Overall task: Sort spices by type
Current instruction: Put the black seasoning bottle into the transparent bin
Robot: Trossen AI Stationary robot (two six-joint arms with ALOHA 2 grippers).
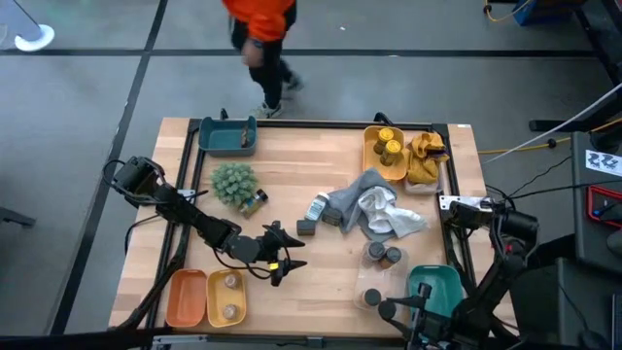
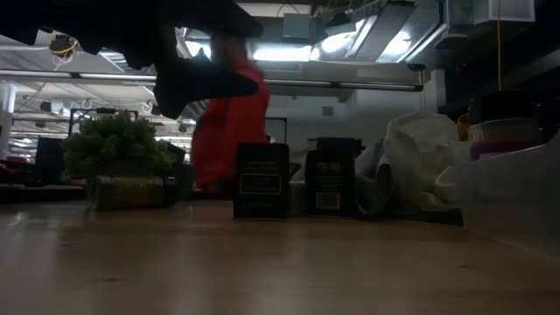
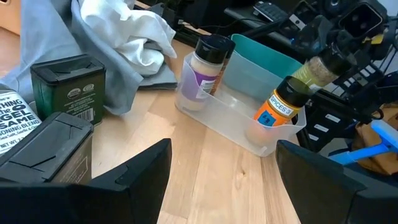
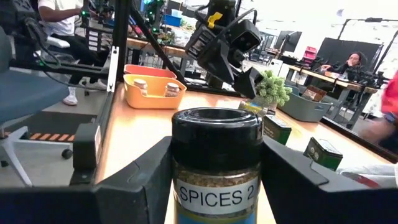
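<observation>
My right gripper (image 4: 217, 186) is shut on a black-lidded spice jar (image 4: 217, 143) labelled "SPICES 2", near the table's near right corner (image 1: 387, 311). In the left wrist view this jar (image 3: 318, 71) shows above a clear bin (image 3: 230, 121). The bin holds a purple-labelled jar (image 3: 205, 71) and an orange-labelled jar (image 3: 277, 109). My left gripper (image 3: 224, 180) is open over bare wood near the table's middle (image 1: 290, 261) and touches nothing. Dark tins (image 3: 68, 81) (image 1: 307, 227) stand by the cloths (image 1: 374, 209). My right gripper pinches the jar by its black lid, above the label, between its two fingers (image 4: 140, 180). The fingers come in about level, pointing toward the table's left. The jar is lifted clear of the table.
A yellow bin (image 1: 384, 151) of yellow-lidded jars sits far right. Orange (image 1: 185, 297) and yellow (image 1: 225, 297) bins sit near left, a teal bin (image 1: 432, 287) near right, a grey bin (image 1: 228, 136) far left. A green plant ball (image 1: 233, 183) has a jar (image 1: 255, 202) beside it. A person stands beyond the far edge.
</observation>
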